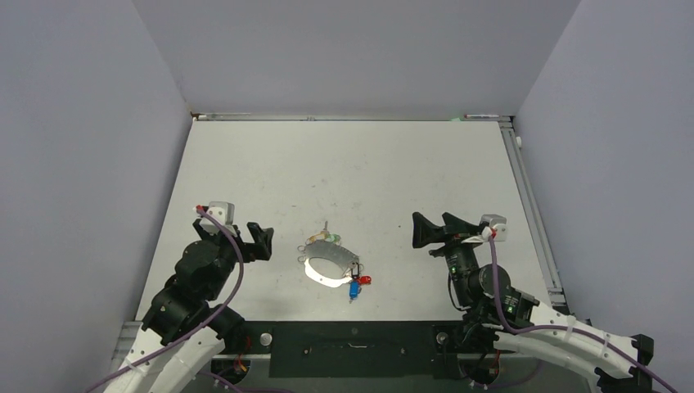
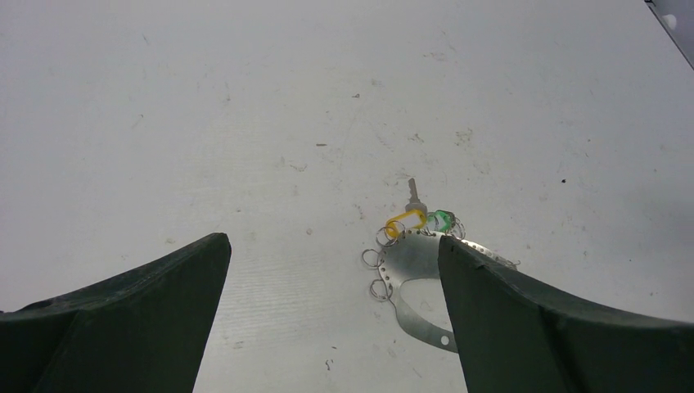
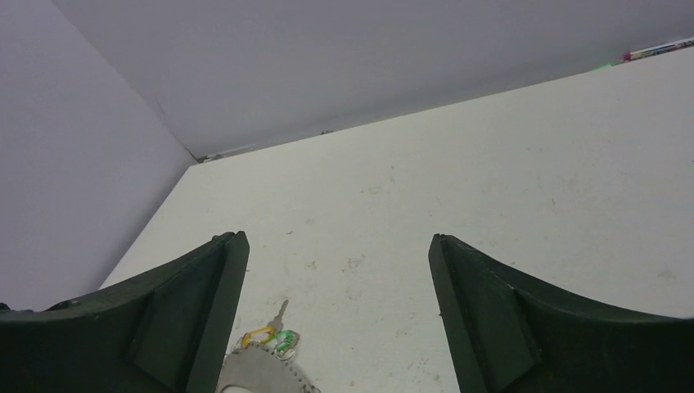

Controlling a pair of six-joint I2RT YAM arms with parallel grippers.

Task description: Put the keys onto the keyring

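Fingers (image 1: 260, 239) wide, keys (image 1: 354, 285) and keyring (image 1: 334, 257) between

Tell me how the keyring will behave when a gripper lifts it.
The keyring looks like thin sheet metal, so probably stiff and light. It lies flat on the table, so its shiny edge may be hard to pinch. The tagged keys bunched against it would likely dangle and swing, if attached.
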